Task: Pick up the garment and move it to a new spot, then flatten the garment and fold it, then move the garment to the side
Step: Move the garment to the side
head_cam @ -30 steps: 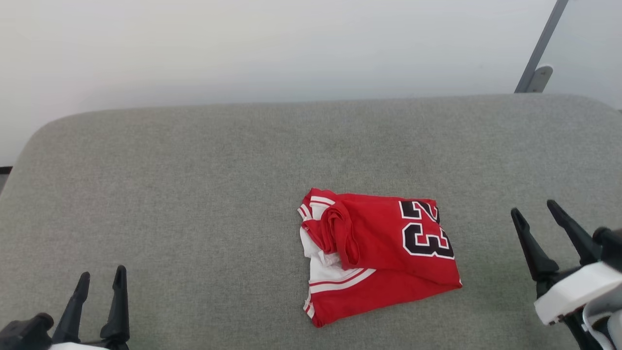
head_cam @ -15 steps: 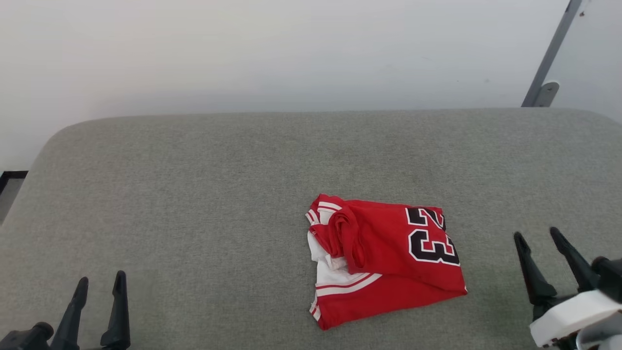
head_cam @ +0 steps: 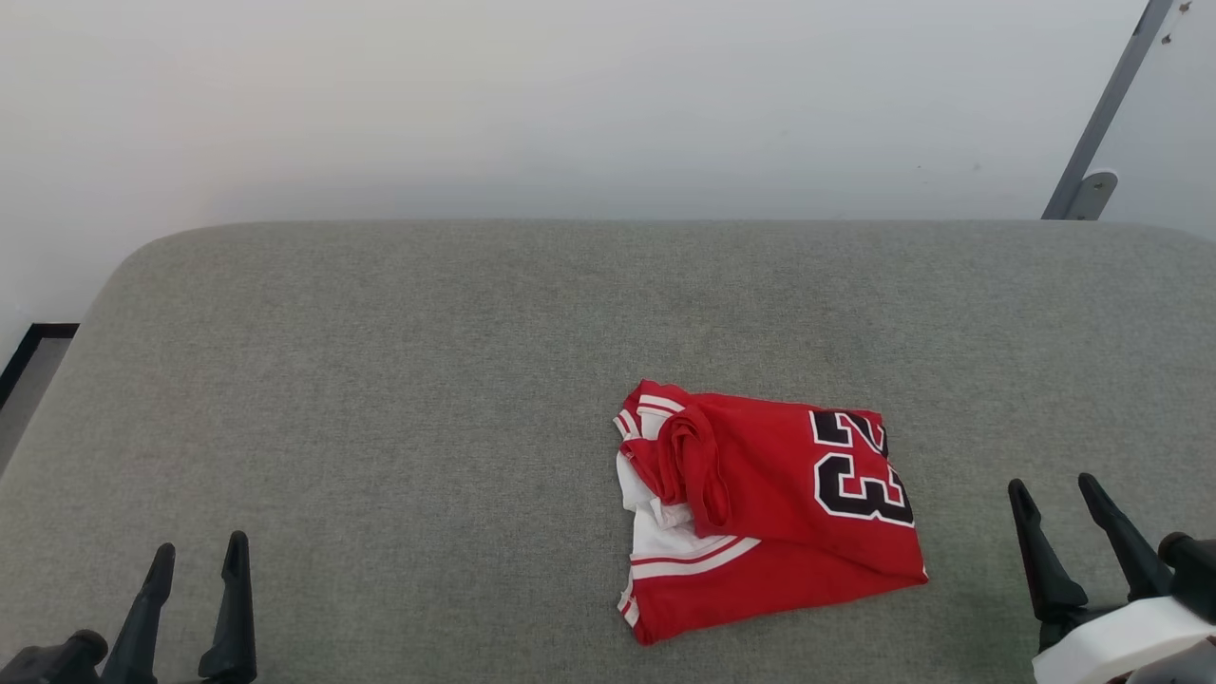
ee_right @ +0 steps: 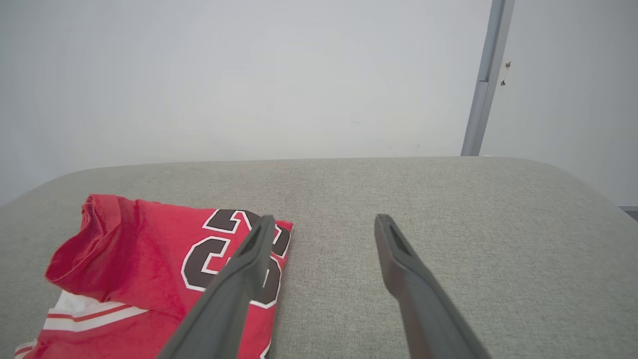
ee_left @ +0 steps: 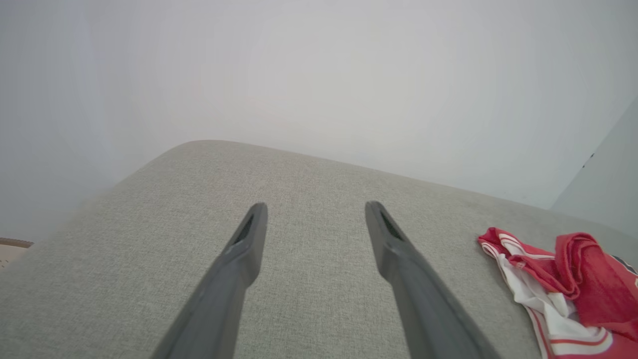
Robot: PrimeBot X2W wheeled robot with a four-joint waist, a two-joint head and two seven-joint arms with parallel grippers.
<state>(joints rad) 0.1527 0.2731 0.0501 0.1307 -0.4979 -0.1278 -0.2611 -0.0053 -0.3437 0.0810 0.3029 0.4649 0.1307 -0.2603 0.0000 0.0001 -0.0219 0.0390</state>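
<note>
The left gripper (head_cam: pixel 200 545) sat at the lower left of the head view, its two dark fingers (head_cam: pixel 231 608) spread apart, pointing up the frame. The right gripper (head_cam: pixel 1052 484) sat at the lower right, likewise parted, tilted slightly leftward above its white wrist housing (head_cam: pixel 1121 632).

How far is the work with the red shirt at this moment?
Done: the garment lies roughly folded, bunched, on the grey cushion. In hand: nothing; left gripper and right gripper stand open, apart from it. Left: probably flattening, neater folding, moving aside.

Bright even light, faint shadows, no glare, sharp focus (wrist views bowed)
</note>
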